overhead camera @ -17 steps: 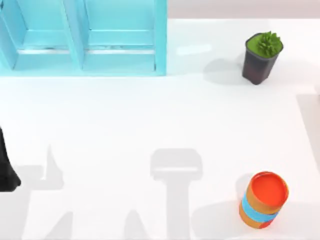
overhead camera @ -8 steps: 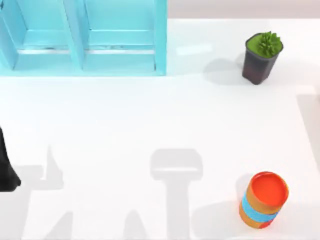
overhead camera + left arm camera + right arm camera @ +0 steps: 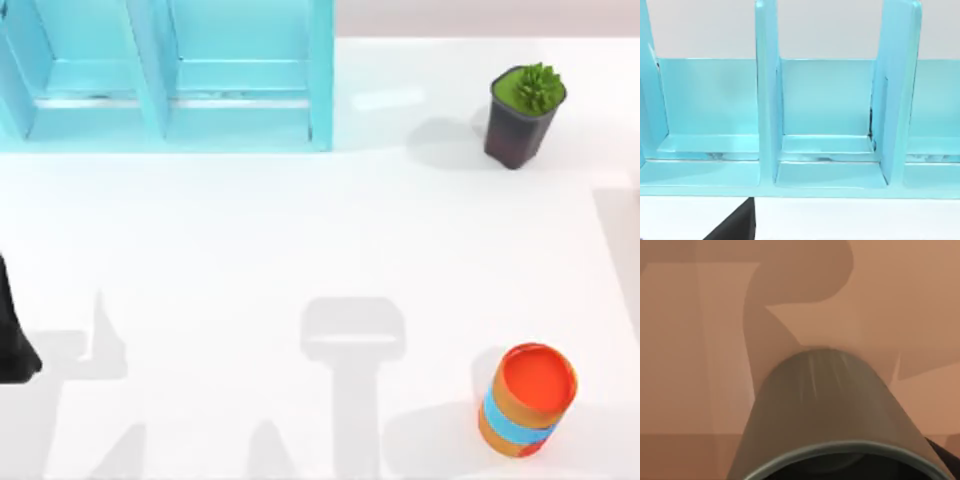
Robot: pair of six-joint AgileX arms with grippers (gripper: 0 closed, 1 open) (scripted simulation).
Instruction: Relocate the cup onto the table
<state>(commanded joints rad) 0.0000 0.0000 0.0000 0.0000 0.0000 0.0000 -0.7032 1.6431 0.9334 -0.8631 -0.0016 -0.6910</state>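
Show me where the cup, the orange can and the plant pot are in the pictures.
cup (image 3: 830,405): right wrist view, on its grey-olive side wall.
orange can (image 3: 537,375): top view, on its orange top.
plant pot (image 3: 510,135): top view, on its dark side wall.

grey-olive cup (image 3: 832,405), white table (image 3: 250,260)

My left arm (image 3: 14,340) is a plain matte black, tapered shape; a black wedge of it (image 3: 735,225) looks equally unmarked.
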